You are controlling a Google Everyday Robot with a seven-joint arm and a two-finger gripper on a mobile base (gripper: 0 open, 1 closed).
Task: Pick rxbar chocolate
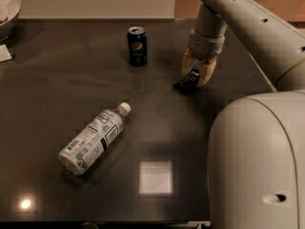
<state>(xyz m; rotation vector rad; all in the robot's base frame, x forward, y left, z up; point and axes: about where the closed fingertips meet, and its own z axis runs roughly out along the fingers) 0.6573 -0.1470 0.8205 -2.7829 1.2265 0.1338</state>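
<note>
The rxbar chocolate (187,82), a small flat black bar with white print, lies at the right of the dark table, tilted, with its far end between the fingers. My gripper (196,73) points down over it from the pale arm and is part open around the bar's upper end, low at the table surface. The bar's near end still touches the table.
A blue Pepsi can (137,46) stands left of the gripper at the back. A clear water bottle (93,139) lies on its side at centre left. A white bowl (9,8) sits at the far left corner. My pale robot body (257,161) fills the lower right.
</note>
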